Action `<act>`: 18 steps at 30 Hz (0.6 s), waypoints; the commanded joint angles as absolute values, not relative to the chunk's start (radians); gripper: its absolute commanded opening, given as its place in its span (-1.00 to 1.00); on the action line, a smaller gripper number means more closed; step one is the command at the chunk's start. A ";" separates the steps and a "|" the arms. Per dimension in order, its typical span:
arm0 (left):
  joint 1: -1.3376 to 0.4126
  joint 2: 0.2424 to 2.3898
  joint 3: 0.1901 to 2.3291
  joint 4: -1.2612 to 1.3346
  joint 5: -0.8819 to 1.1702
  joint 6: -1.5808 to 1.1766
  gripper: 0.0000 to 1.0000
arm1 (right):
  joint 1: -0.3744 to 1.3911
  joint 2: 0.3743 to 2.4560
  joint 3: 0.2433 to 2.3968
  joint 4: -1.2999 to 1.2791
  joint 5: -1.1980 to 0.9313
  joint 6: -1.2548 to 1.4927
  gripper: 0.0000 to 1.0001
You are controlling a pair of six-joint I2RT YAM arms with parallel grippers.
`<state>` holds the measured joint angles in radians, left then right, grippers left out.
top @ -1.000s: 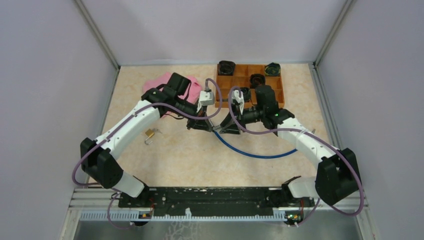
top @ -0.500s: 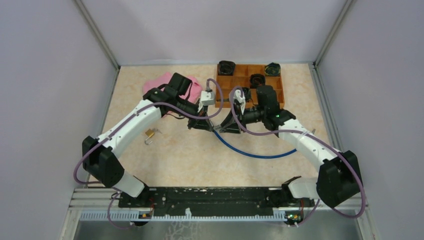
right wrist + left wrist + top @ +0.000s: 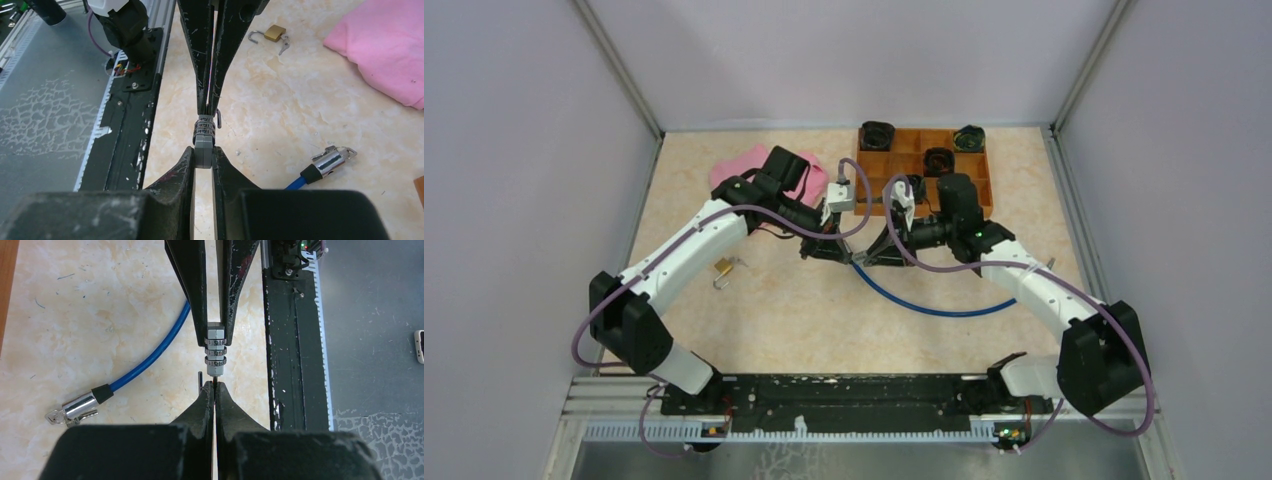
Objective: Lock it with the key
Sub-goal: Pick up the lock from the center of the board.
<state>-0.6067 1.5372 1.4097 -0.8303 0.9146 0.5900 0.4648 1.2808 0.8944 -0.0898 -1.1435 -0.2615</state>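
Note:
A small grey combination lock (image 3: 204, 135) with number dials hangs above the table between both grippers. My right gripper (image 3: 204, 155) is shut on its grey body. My left gripper (image 3: 214, 387) is shut on the thin black shackle at the lock's other end (image 3: 215, 352). In the top view the two grippers meet tip to tip, left (image 3: 844, 256) and right (image 3: 865, 259). A brass padlock (image 3: 274, 33) lies open on the table with a small key (image 3: 284, 47) beside it, apart from both grippers.
A blue cable (image 3: 924, 305) curves across the table; its chrome end (image 3: 79, 405) with small keys lies near the grippers. A pink cloth (image 3: 754, 165) sits at the back left. An orange tray (image 3: 908, 142) with black parts stands at the back right. The black base rail (image 3: 290, 340) runs alongside.
The right gripper's jaws have narrowed onto the lock body. Both arms have hardly moved; the left gripper stays shut.

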 commanded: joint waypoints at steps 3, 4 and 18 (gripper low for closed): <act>-0.612 1.544 1.409 -0.812 0.917 0.587 -1.00 | 0.480 1.245 0.881 -0.002 -1.156 -0.222 -1.00; -0.612 1.543 1.410 -0.812 0.917 0.588 -1.00 | 0.479 1.245 0.877 0.008 -1.149 -0.215 -1.00; -0.499 1.521 1.420 -0.735 1.114 0.570 0.33 | 0.355 1.232 0.773 0.593 -1.243 0.325 -1.00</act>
